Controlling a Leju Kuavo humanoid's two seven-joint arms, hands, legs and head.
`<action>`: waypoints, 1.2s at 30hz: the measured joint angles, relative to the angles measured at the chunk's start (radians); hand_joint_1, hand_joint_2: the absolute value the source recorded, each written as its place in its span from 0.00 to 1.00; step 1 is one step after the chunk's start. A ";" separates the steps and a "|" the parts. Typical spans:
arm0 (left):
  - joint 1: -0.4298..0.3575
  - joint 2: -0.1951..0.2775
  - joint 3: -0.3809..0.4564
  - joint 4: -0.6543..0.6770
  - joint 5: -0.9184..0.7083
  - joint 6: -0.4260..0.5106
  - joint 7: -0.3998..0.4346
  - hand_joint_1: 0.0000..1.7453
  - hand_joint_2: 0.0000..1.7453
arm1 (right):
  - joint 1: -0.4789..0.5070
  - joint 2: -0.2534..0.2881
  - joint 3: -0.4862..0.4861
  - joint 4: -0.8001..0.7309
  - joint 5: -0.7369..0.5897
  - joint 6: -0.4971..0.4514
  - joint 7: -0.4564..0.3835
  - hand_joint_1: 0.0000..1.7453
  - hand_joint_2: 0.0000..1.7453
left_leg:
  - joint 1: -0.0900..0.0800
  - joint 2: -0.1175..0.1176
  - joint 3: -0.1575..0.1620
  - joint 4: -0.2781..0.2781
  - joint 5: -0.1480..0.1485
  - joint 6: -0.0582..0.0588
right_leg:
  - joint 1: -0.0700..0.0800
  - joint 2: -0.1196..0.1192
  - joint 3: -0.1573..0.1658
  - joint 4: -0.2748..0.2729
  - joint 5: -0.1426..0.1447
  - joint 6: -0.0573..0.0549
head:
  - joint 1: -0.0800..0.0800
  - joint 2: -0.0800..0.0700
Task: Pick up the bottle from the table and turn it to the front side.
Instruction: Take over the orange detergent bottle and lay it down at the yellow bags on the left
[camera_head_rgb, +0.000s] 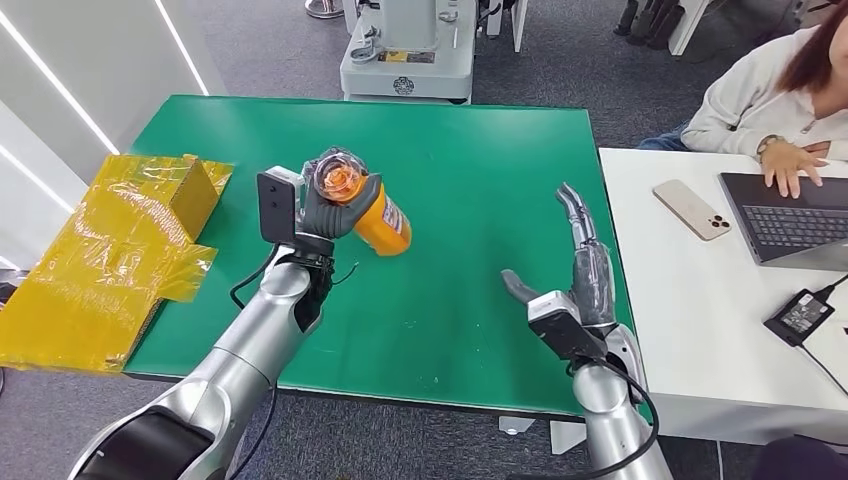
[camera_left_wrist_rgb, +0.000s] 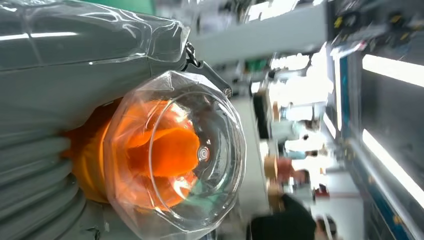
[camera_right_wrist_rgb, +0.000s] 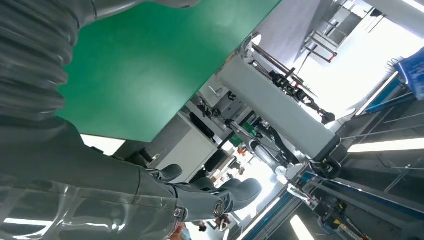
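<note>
Bottle (camera_left_wrist_rgb: 170, 155), clear cap toward wrist cam, gripped in left hand (camera_head_rgb: 335, 205) fingers, lifted off green counter (camera_head_rgb: 480, 290), tilted; right hand (camera_head_rgb: 580, 275) spread, empty; pickup done, front-turn apparently pending.

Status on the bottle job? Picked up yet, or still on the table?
Pickup looks done: the left hand grips the orange bottle, held tilted above the green table. In hand: the turn. The clear cap points at the left wrist camera, and I cannot tell whether the label faces front. Left: finishing the turn. The right hand hovers with nothing in it.
</note>
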 joint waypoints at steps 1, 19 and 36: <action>0.000 0.000 0.000 -0.004 -0.027 0.031 -0.004 1.00 1.00 | 0.004 0.000 0.000 -0.006 -0.004 0.002 0.000 0.00 1.00 | 0.000 0.000 0.000 0.000 0.000 0.000 | 0.000 0.000 0.000 0.000 0.000 0.000 | 0.000 0.000; 0.026 0.073 -0.001 -0.163 -1.371 0.562 0.393 1.00 1.00 | 0.083 -0.010 -0.002 -0.159 -0.008 0.051 0.018 0.00 1.00 | 0.000 0.001 0.000 0.000 0.000 0.000 | 0.000 0.001 0.000 0.000 0.000 0.000 | 0.000 0.000; -0.020 0.339 -0.414 -0.046 -1.502 0.562 0.901 1.00 1.00 | 0.141 -0.029 -0.037 -0.219 0.006 0.060 0.007 0.00 1.00 | 0.000 0.002 0.001 0.000 0.000 0.000 | 0.000 0.002 0.000 0.000 0.000 0.000 | 0.000 0.000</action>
